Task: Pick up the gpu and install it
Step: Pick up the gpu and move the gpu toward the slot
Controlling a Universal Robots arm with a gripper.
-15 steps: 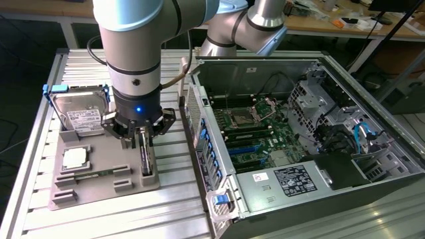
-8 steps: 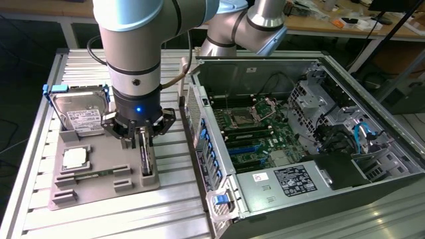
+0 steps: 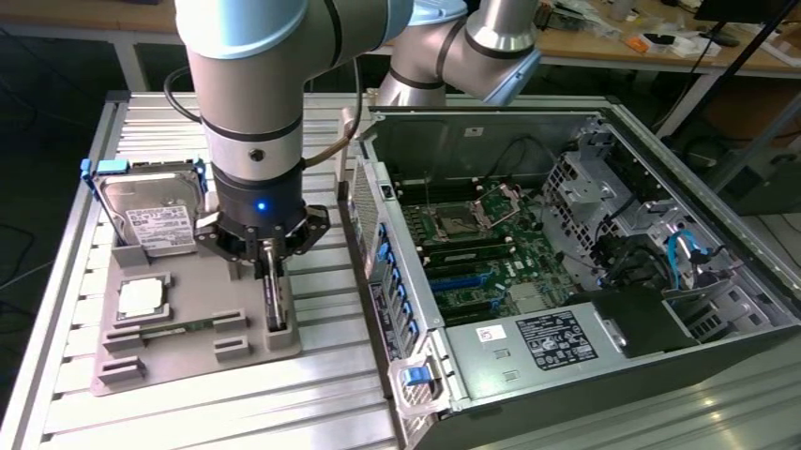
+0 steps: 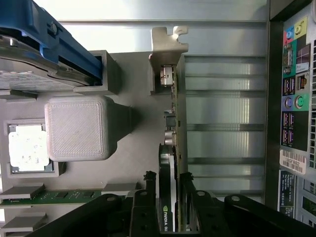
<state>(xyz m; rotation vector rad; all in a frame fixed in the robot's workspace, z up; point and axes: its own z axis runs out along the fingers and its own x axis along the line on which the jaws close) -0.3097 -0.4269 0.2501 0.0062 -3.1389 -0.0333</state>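
Slatted aluminium table, open PC case on the exterior view's right. The gpu sits on edge in the grey parts tray, not lifted yet. My gripper is down over it, fingers apart and straddling the card. Pickup and install are both left to do.

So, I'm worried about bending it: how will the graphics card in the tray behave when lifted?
The graphics card is probably stiff: a thin flat board with a metal bracket at one end. Standing on edge in the grey tray, it may tip if nudged sideways.
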